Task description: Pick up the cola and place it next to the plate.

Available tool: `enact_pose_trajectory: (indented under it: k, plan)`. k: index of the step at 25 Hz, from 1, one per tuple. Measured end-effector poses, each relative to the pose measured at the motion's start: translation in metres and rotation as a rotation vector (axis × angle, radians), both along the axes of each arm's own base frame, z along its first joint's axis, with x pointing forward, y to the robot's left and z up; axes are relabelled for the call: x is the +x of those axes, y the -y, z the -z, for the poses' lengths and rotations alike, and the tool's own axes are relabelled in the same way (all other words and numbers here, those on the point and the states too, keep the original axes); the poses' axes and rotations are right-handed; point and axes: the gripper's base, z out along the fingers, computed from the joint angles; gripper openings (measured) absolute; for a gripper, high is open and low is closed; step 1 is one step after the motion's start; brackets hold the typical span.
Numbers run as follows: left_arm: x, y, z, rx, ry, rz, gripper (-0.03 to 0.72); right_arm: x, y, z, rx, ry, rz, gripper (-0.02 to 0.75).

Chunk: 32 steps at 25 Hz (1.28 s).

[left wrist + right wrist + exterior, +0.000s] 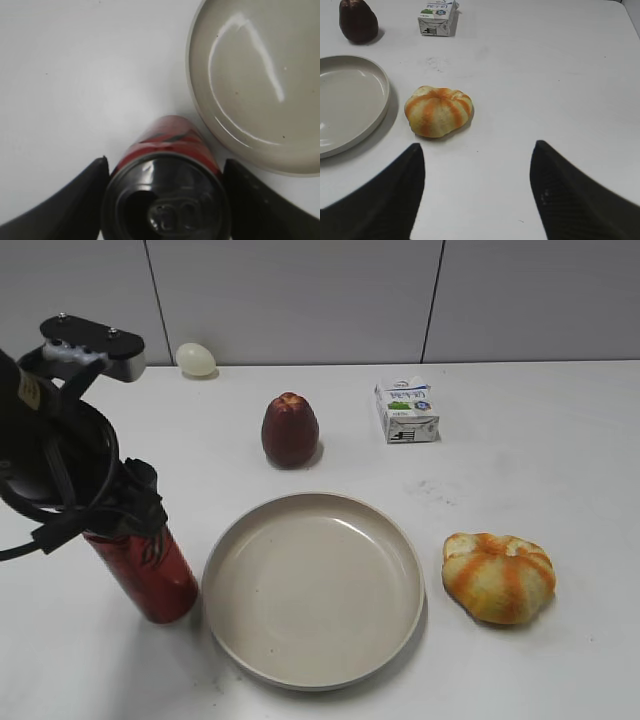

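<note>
The cola [155, 575], a slim red can with dark lettering, sits just left of the plate [315, 585], tilted with its top leaning left. Its base is at or barely above the table; I cannot tell which. My left gripper [120, 515] is shut on the can's upper part. In the left wrist view the black fingers [165, 167] press both sides of the cola [167, 135], with its silver top and pull tab below me and the plate [250, 75] at upper right. My right gripper [477, 150] is open and empty over bare table; it is out of the exterior view.
A dark red fruit [290, 430] stands behind the plate, with a small milk carton [406, 410] to its right. An orange-striped pumpkin-like thing [498, 576] lies right of the plate. A pale egg-shaped object [195, 359] sits at the back wall.
</note>
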Motion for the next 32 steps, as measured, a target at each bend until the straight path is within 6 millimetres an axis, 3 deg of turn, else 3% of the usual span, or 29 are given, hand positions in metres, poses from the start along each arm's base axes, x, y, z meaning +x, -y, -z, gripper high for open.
enact_pose_trajectory:
  k: [7, 10, 13, 16, 20, 22, 25, 32]
  plan:
    - [0.004, 0.003, 0.006, -0.006, 0.009, -0.001, 0.519, 0.000, 0.000, 0.000, -0.001, -0.001, 0.000, 0.532]
    - [0.005, 0.004, 0.009, -0.002, -0.003, -0.002, 0.618, 0.000, 0.000, 0.000, -0.001, -0.001, -0.001, 0.532]
    - [0.005, 0.004, 0.008, -0.002, -0.003, -0.002, 0.659, 0.000, 0.000, 0.000, -0.001, -0.001, -0.001, 0.532]
    - [0.005, 0.004, -0.008, -0.020, 0.024, -0.001, 0.661, 0.000, 0.000, 0.000, -0.001, -0.001, -0.001, 0.532]
    - [0.006, -0.004, -0.050, -0.059, 0.107, -0.016, 0.659, 0.000, 0.000, 0.000, -0.001, -0.001, -0.001, 0.532]
    - [0.010, -0.015, -0.072, -0.053, 0.172, -0.038, 0.657, 0.000, 0.000, 0.000, -0.001, -0.001, -0.001, 0.532]
    - [0.022, -0.048, -0.089, -0.023, 0.226, -0.150, 0.648, 0.000, 0.000, 0.000, -0.001, -0.001, -0.001, 0.532]
    - [0.031, -0.134, -0.086, 0.092, 0.116, -0.464, 0.624, 0.000, 0.000, 0.000, -0.002, 0.000, -0.001, 0.532]
